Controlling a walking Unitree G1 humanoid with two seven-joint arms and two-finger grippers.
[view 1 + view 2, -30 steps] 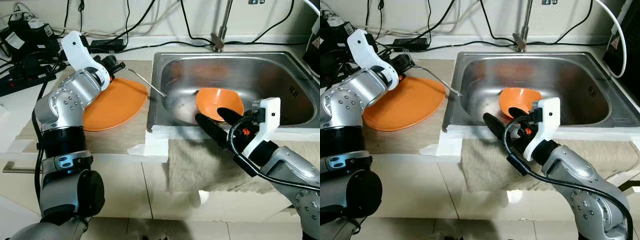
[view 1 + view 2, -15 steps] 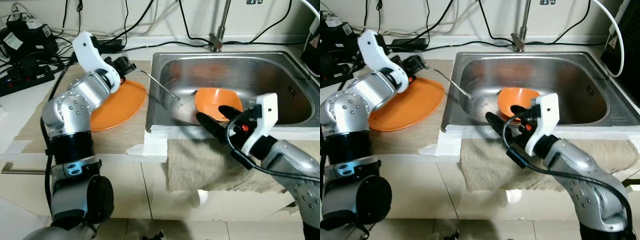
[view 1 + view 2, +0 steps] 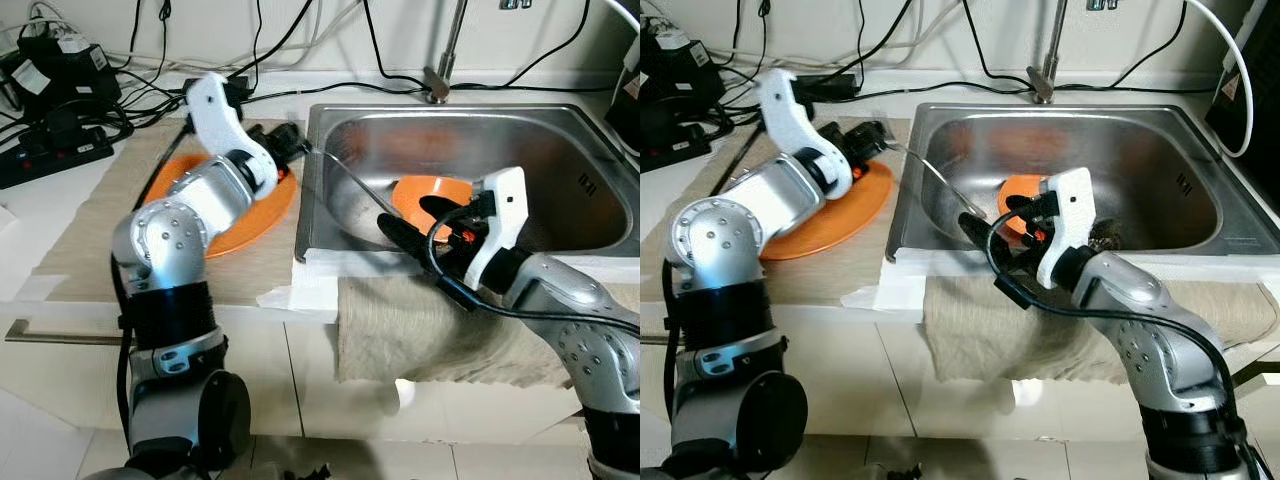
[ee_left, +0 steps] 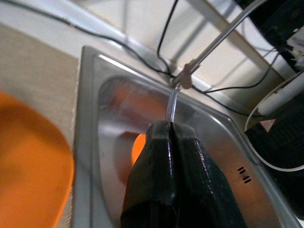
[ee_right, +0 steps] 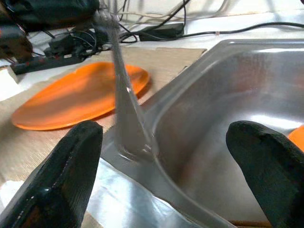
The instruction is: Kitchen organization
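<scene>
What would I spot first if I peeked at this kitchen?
Probably the left pincer holding a thin metal utensil out over the shiny sink. The right pincer waits wide open at the sink's front edge, before an orange bowl. An orange plate lies on the counter.

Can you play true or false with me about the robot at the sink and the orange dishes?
1. The left gripper is pinching a metal utensil. True.
2. The orange bowl sits on the counter. False: it is inside the sink.
3. The right gripper is shut tight. False: its fingers are spread wide open.
4. The orange plate lies on the counter beside the sink. True.
5. The right gripper holds the bowl. False: it holds nothing.
</scene>
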